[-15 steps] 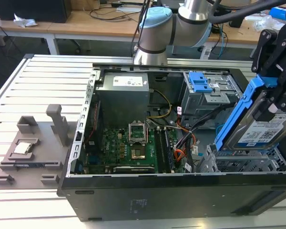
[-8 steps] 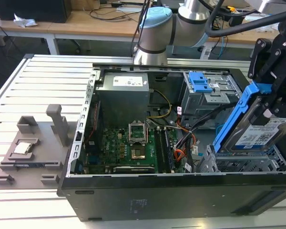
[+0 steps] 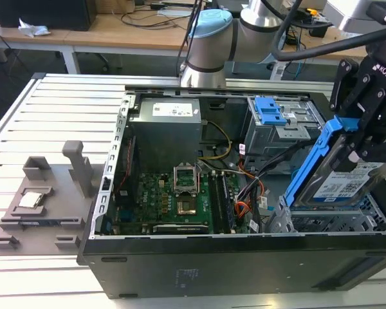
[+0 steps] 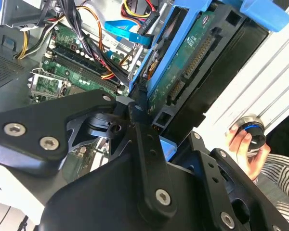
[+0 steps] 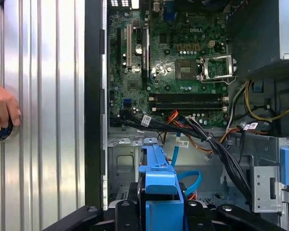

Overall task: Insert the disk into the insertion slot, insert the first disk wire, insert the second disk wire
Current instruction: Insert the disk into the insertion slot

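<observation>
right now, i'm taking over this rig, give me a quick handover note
Holding: the gripper is shut on the flat hard disk in its bright blue plastic carrier, held tilted at the case's corner.
Slot: the silver perforated sheet-metal insertion slot is just below the disk, which is not seated.
Wires: the thin flat light-blue cable lies looped loose inside the case, and the disk's connector edge is bare.
Done: disk picked up.
Left: seating it, and both wires.
</observation>
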Action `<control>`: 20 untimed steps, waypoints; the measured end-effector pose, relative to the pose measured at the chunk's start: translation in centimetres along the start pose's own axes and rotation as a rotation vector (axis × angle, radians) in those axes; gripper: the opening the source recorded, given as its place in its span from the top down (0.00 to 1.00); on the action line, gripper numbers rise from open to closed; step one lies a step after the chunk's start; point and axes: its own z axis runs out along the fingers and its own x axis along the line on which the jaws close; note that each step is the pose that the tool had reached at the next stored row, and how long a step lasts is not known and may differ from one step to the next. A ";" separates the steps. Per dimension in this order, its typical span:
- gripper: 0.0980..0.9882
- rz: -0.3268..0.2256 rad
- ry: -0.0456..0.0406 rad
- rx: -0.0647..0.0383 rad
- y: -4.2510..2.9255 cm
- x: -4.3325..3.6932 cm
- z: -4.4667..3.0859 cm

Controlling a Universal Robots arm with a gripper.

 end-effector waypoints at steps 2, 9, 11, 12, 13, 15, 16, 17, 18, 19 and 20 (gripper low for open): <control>0.70 0.000 0.0000 0.000 -0.01 0.00 0.36; 0.70 0.000 -0.0002 0.000 -0.05 -0.01 1.25; 0.70 0.000 -0.0001 0.000 -0.06 -0.01 1.50; 0.70 0.000 -0.0001 0.000 -0.06 -0.01 1.58; 0.70 0.000 0.0000 0.000 -0.06 -0.01 1.69; 0.70 0.000 0.0000 0.000 -0.08 -0.01 2.01; 0.70 0.000 0.0000 0.000 -0.09 -0.01 2.23; 0.70 0.000 -0.0001 0.000 -0.09 -0.01 2.34; 0.70 0.000 -0.0001 0.000 -0.09 -0.01 2.46; 0.70 0.000 -0.0001 0.000 -0.10 -0.01 2.66; 0.70 0.000 -0.0001 0.000 -0.11 -0.01 2.87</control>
